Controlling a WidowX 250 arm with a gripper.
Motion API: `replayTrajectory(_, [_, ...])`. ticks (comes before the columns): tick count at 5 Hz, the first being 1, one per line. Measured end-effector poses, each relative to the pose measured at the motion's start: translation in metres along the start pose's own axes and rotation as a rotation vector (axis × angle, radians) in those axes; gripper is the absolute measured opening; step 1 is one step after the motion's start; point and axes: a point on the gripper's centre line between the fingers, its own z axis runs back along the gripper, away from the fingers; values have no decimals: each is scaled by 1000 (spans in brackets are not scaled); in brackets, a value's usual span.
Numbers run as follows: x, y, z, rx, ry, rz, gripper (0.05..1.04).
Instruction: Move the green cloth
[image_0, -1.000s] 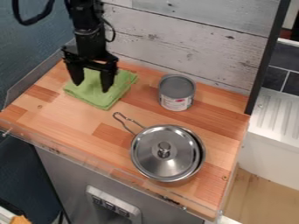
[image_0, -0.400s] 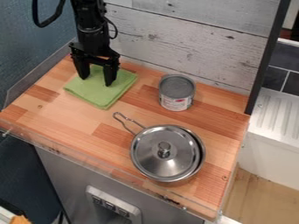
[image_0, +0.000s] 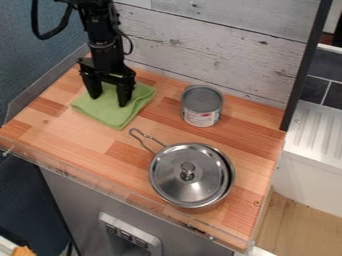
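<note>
Cloth (image_0: 110, 116) sliding slightly frontward with gripper (image_0: 109, 101); lying beneath its fingertips, extending past both sides. Fingers standing spread. Move probably just starting: small shift showing, further slide and release likely remaining.

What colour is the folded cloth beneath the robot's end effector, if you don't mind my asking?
The cloth is light green, seen best in the camera view.

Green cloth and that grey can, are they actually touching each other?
Apart. The camera view shows a strip of bare wooden countertop between the right corner of the green cloth and the grey can.
</note>
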Motion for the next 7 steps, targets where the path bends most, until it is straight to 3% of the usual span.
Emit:
replayTrajectory(3, [-84,-28,3,-30,71,29,1001])
replayTrajectory(4, [-91,-27,4,-13,80,43,1001])
replayTrajectory(7, [-84,-23,76,87,-79,79,1001])
